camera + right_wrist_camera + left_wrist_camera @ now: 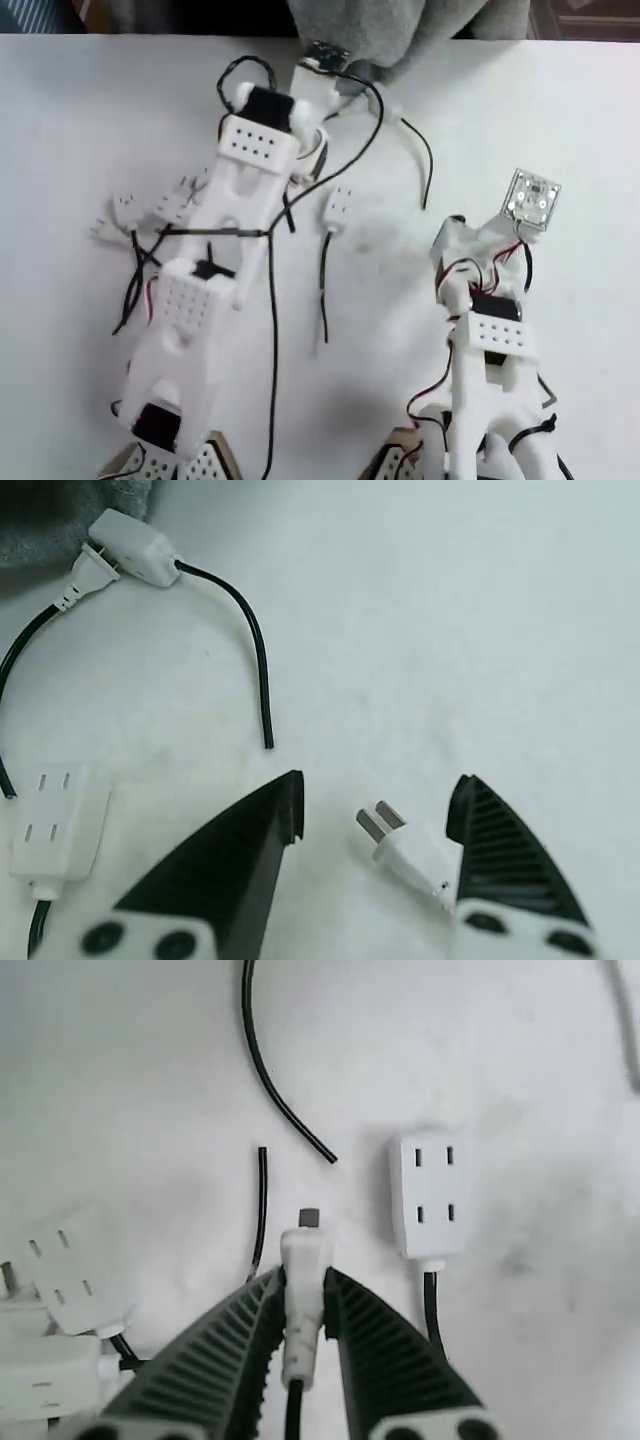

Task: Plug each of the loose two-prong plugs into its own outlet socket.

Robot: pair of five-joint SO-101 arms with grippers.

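My left claw is clamped on a white two-prong plug, its prongs pointing out past the fingertips; a two-socket outlet block lies just beside it on the white table, not touching; my right claw stands wide apart; a second loose plug lies on the table between its fingers, nearer one of them.
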